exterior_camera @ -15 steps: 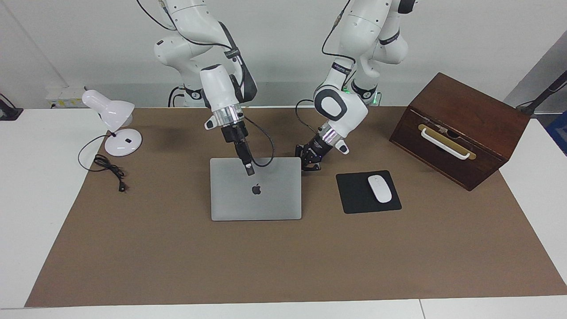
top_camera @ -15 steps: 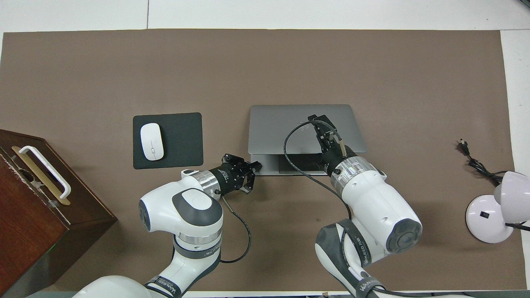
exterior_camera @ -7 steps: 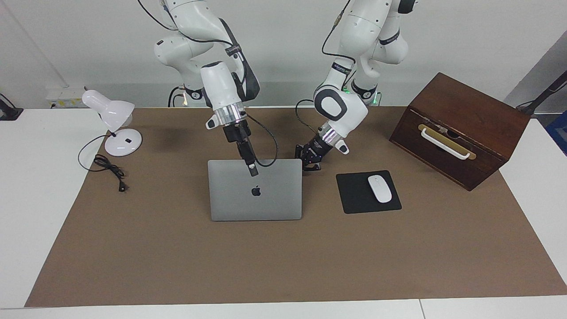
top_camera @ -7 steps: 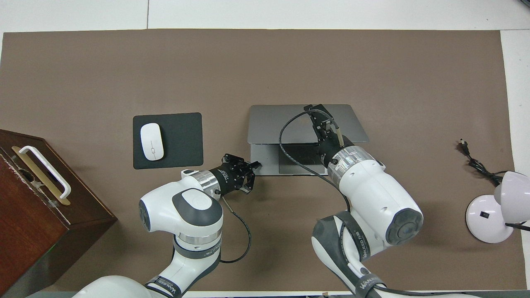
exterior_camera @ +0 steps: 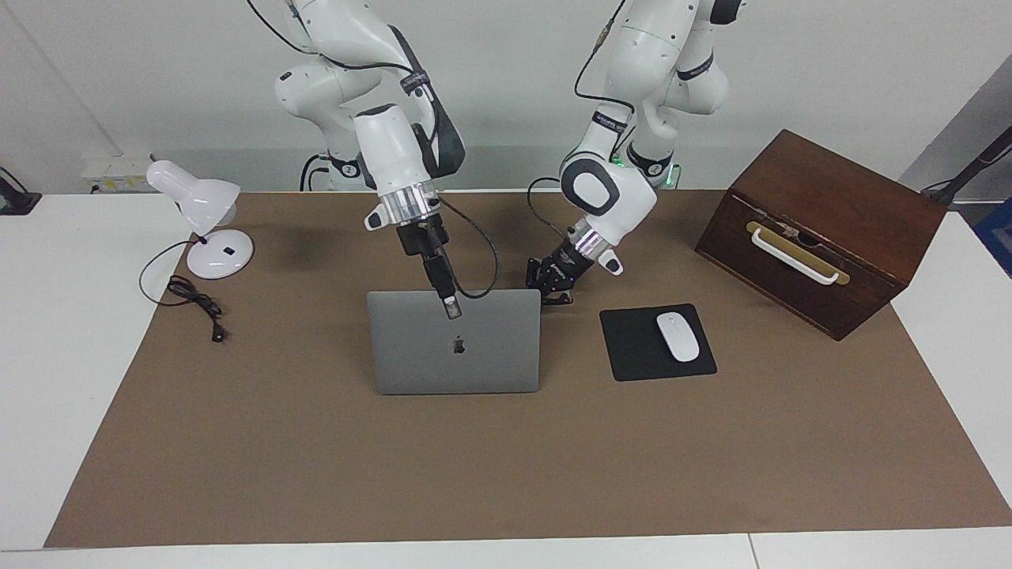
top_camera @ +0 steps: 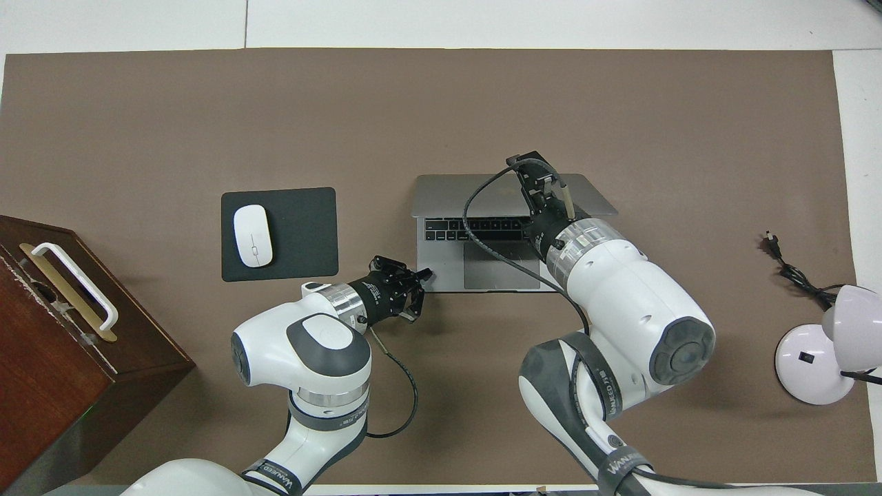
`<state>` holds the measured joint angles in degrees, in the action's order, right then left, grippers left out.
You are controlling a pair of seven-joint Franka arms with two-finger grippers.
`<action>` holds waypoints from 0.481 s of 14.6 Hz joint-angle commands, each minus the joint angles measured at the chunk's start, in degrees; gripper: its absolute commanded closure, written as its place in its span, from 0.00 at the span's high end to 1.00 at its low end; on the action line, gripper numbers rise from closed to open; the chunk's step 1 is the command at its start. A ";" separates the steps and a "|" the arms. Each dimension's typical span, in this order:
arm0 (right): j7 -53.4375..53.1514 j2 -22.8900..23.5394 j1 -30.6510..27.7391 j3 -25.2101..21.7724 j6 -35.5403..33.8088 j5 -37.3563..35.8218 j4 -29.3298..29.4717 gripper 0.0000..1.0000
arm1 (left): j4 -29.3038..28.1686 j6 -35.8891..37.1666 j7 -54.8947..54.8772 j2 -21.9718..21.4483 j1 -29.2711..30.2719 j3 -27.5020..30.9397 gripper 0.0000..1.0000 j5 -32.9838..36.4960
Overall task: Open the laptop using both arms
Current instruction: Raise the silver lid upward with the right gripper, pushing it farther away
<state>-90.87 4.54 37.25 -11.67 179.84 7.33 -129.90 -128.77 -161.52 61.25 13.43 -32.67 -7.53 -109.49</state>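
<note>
The silver-grey laptop (exterior_camera: 455, 356) stands partly open in the middle of the brown mat, its lid raised steeply with the apple logo facing away from the robots. In the overhead view its dark keyboard (top_camera: 451, 229) and base (top_camera: 441, 265) show. My right gripper (exterior_camera: 448, 304) (top_camera: 534, 176) is open at the lid's top edge, one finger lying over the lid's outer face. The left gripper (exterior_camera: 556, 295) (top_camera: 425, 275) is shut, its tips resting on the base's corner that is nearest the robots, toward the left arm's end.
A black mouse pad (exterior_camera: 632, 348) with a white mouse (exterior_camera: 678, 336) lies beside the laptop toward the left arm's end. A brown wooden box (exterior_camera: 822, 229) with a white handle stands further that way. A white desk lamp (exterior_camera: 202, 213) and its cord (exterior_camera: 194, 300) sit at the right arm's end.
The right gripper has risen and swung away from the robots with the lid, which now stands steeper; the keyboard has come into sight. The left gripper has stayed on the base corner.
</note>
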 commanded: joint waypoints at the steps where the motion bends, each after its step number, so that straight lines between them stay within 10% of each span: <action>1: 0.43 1.00 -0.16 -0.89 -1.94 -0.74 3.16 1.00 | 1.06 -1.35 -1.49 2.92 -1.26 0.24 0.00 -1.51; 7: 2.89 2.22 -0.51 -2.30 -4.93 -0.74 6.32 1.00 | 1.06 -1.35 -1.49 2.92 -1.26 0.24 0.00 -1.51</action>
<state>-89.55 5.27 37.20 -13.34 177.18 7.33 -126.74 -128.77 -161.52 61.21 13.43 -32.67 -7.53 -109.49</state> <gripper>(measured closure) 0.000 0.991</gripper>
